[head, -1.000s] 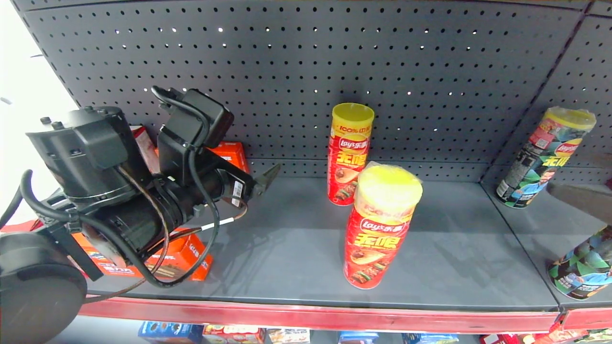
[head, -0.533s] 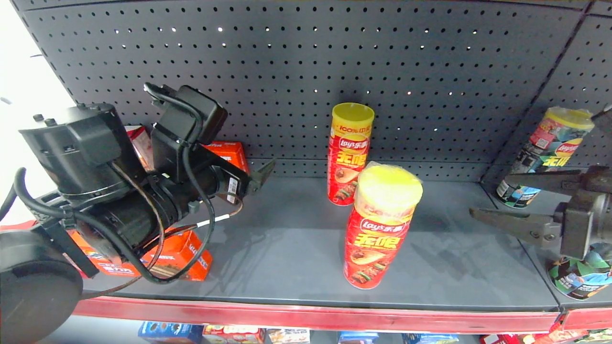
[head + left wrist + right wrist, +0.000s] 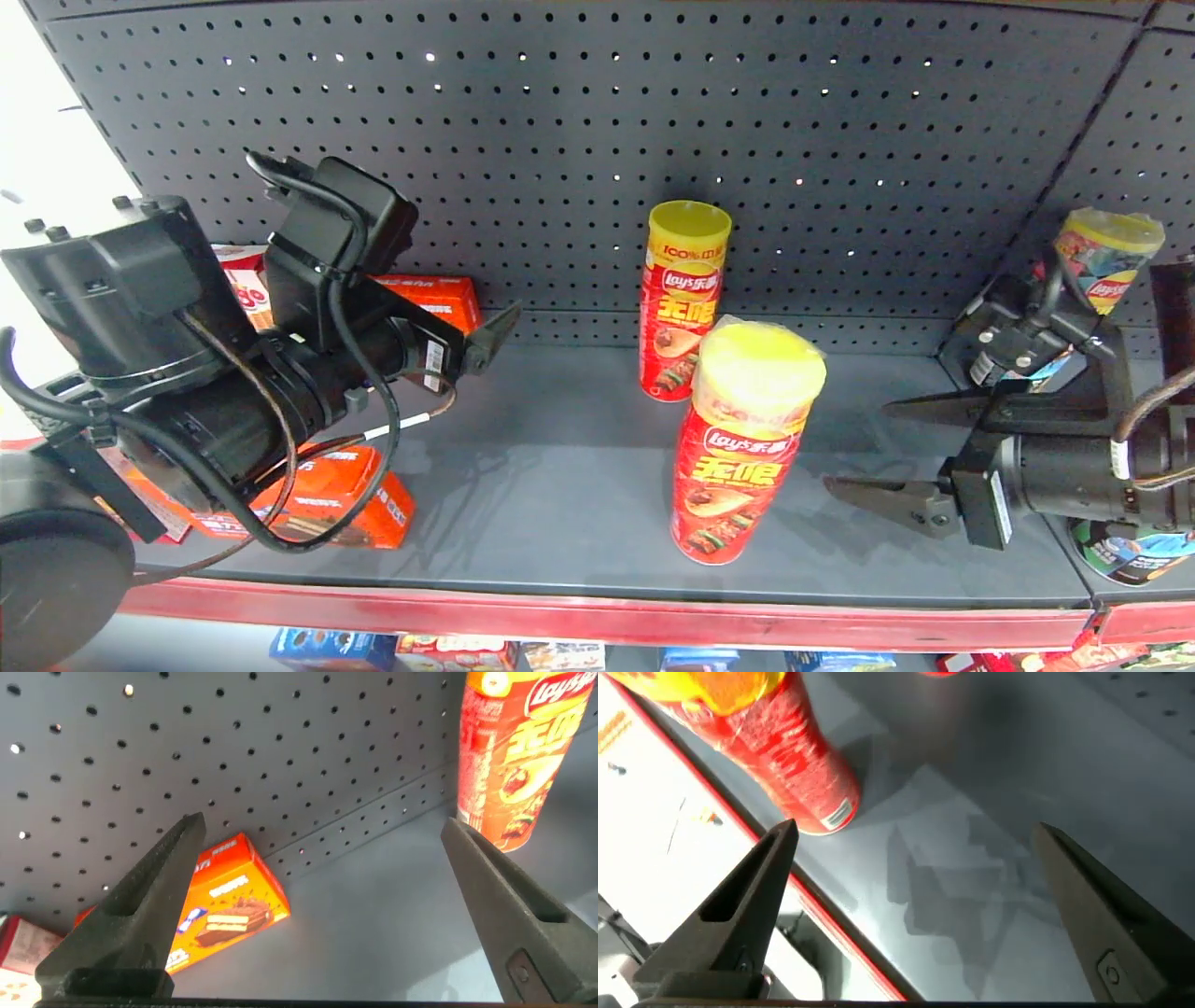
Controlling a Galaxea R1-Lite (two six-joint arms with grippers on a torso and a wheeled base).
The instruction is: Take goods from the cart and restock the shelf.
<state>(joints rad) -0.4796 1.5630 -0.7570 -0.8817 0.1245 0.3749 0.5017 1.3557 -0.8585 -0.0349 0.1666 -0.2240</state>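
Shelf (image 3: 560, 485): I am seeing my left gripper (image 3: 320, 826) hovering, fingers apart, above an orange box (image 3: 350, 495); back can (image 3: 681, 299) and front can (image 3: 742, 448) standing upright mid-shelf; right gripper (image 3: 859, 446) hanging near the front can, fingers apart.

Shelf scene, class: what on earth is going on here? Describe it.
Two robot arms work at a shop shelf. Both are open and empty: the left end effector hangs near an orange biscuit box, the right end effector just right of the front red crisp can. A second red can stands upright behind it.
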